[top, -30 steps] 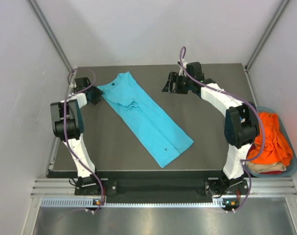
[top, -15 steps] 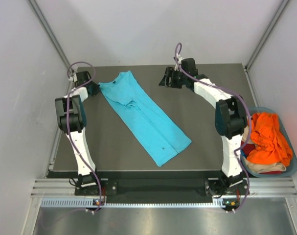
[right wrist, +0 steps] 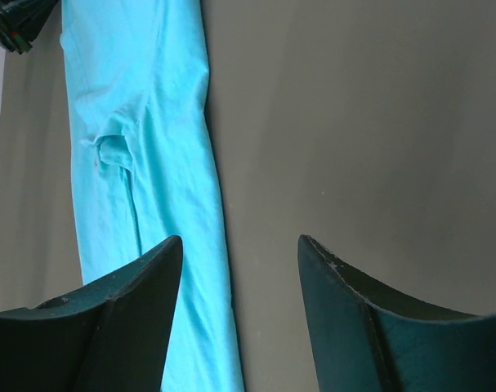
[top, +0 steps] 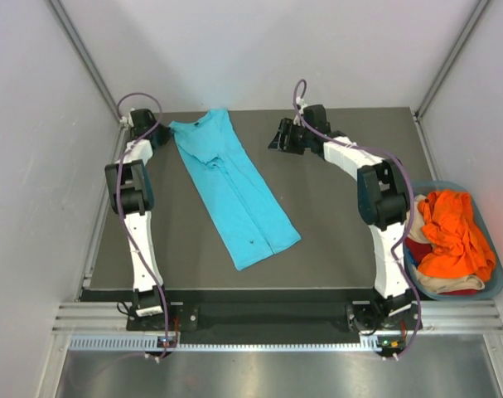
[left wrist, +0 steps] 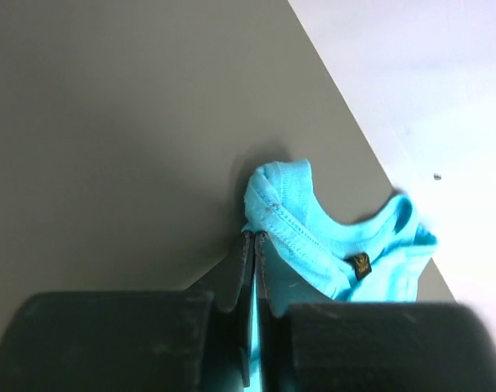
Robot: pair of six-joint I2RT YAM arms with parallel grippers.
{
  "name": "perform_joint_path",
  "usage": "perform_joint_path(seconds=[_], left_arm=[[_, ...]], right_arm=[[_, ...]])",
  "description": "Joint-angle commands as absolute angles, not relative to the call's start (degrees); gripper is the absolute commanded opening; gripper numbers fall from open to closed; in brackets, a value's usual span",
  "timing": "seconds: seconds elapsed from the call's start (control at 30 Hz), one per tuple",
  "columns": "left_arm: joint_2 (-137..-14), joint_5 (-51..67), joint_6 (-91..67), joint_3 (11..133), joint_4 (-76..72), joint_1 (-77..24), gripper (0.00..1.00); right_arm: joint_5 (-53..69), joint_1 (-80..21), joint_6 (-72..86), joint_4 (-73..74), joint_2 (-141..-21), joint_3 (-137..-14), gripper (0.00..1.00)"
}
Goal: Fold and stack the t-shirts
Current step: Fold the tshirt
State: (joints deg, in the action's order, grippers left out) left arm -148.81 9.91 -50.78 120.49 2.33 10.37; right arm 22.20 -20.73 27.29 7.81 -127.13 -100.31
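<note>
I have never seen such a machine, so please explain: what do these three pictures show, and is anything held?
Two robot arms stand at the near edge of a dark table. One picture looks down from above; two come from wrist cameras. The left arm has its jaws shut on the neck end of a turquoise t-shirt lying stretched on the table. The right arm holds nothing: its jaws stand open above the table beside the shirt. A basket at the right holds an orange shirt.

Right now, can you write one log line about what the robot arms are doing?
left gripper: shut on turquoise t-shirt near collar | right gripper: open, holding nothing | orange t-shirt: in basket
</note>
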Motion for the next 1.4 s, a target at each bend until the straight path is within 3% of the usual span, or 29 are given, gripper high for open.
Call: perform_joint_path(seconds=[0.0,0.13,0.43,0.6,0.87,1.13,1.37], left_arm=[[-150.13,12.57,-50.54,119.81,4.22,10.72,0.15],[-140.58,10.99,-48.69,110.41,4.39,10.9,0.37],[-114.64,-4.48,-48.52,82.72,14.75,10.29,0.45],[-103.31,-4.56,-45.53,70.42,20.47,4.15,0.42],[-87.2,-6.5,-51.92,51.79,23.99,-18.0,0.36],[-77.7,-14.84,-64.57,47.04,33.57,-36.79,0.33],[-74.7,-14.15,-75.92,39.38,32.26,-47.45,0.27]], right_arm=[[21.71,-21.01,26.73,6.06,-126.65,-103.54,0.6],[22.06,-20.74,25.4,8.7,-122.18,-98.73,0.62],[18.38,-21.09,25.13,14.76,-108.56,-81.95,0.65],[17.58,-21.09,25.05,14.85,-99.78,-73.4,0.68],[17.58,-21.18,23.64,17.58,-91.76,-68.12,0.69],[18.19,-21.09,24.52,16.7,-86.05,-63.29,0.69],[17.93,-21.09,23.99,17.84,-84.73,-62.58,0.69]])
